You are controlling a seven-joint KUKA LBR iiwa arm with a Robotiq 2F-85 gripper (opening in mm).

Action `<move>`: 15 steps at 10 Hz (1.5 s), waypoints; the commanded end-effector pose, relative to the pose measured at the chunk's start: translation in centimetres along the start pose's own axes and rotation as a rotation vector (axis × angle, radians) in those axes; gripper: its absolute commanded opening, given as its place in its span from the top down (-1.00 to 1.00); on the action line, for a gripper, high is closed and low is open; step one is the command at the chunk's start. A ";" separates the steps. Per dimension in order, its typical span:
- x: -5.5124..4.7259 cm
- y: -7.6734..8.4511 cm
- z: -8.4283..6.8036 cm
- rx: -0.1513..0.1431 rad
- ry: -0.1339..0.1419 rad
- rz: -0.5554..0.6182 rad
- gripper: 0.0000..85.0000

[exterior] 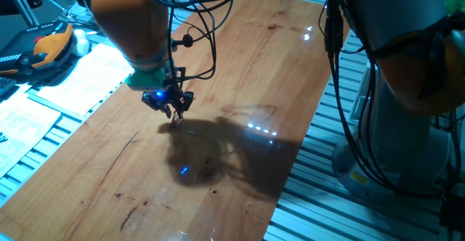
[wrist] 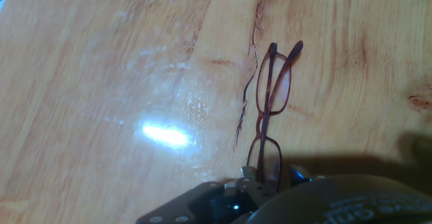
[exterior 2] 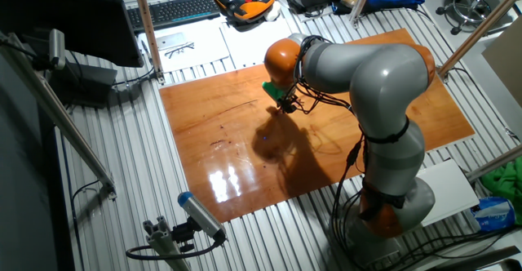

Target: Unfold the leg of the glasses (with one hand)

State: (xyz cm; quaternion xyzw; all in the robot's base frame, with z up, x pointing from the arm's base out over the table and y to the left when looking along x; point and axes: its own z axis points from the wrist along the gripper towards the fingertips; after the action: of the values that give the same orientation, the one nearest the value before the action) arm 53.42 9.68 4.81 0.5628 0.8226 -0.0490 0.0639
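A long wooden tabletop point(exterior: 240, 67) sits on a ribbed metal bench point(exterior 2: 147, 173), with wide bare wood on every side of the work spot, which lies well in from the table's edges. The small black gripper point(exterior: 174, 112) reaches down to the board and pinches one end of the glasses point(wrist: 270, 109). They are thin, reddish-brown and wire-framed with small oval lenses, stretching away from the fingers just above or on the wood. The legs appear folded against the frame, though the hand view is dim.
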 end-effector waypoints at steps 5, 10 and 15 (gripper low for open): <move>-0.1 0.0 0.0 0.000 0.000 0.000 0.20; -0.2 0.1 0.2 -0.003 -0.001 -0.003 0.60; -0.5 0.2 0.2 -0.002 -0.004 -0.003 0.20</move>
State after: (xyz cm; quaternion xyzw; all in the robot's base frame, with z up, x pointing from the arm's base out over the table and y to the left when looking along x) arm 53.79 9.27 4.72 0.5614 0.8234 -0.0492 0.0662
